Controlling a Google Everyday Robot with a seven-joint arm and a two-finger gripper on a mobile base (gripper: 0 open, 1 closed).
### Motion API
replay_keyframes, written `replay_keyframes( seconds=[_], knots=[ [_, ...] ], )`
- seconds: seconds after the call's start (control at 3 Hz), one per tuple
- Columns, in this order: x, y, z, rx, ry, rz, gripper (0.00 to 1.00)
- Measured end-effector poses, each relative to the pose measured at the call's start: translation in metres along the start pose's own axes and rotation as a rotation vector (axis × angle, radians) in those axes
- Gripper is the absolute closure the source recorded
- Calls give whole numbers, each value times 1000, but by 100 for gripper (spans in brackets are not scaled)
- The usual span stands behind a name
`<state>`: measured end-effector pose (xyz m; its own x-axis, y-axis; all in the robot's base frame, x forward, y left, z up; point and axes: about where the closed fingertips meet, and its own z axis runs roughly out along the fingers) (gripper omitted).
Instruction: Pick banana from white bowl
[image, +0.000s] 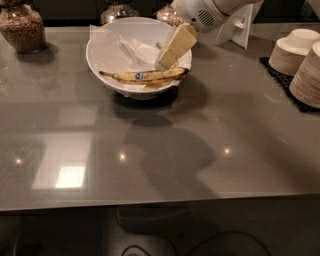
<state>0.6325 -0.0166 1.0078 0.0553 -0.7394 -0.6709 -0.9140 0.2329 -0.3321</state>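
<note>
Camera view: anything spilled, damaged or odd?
Nothing spilled or broken. The banana is brown-speckled, lying along the front rim of the white bowl; crumpled paper pokes over its back edge. The gripper hangs over the bowl.

The grey tabletop is carrying the white bowl, 3 jars, and stacked paper cups on a black mat, with the tool hanging over the bowl.
</note>
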Motion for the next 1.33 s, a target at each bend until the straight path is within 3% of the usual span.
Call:
replay_keyframes(
  seconds=[0.67, 1.0, 1.33],
  knots=[
    [-1, -2, 6, 1, 10, -20, 0],
    [-6, -5, 37, -13, 37, -67, 4],
    [-4, -3, 65, -34, 87, -101, 23]
  ],
)
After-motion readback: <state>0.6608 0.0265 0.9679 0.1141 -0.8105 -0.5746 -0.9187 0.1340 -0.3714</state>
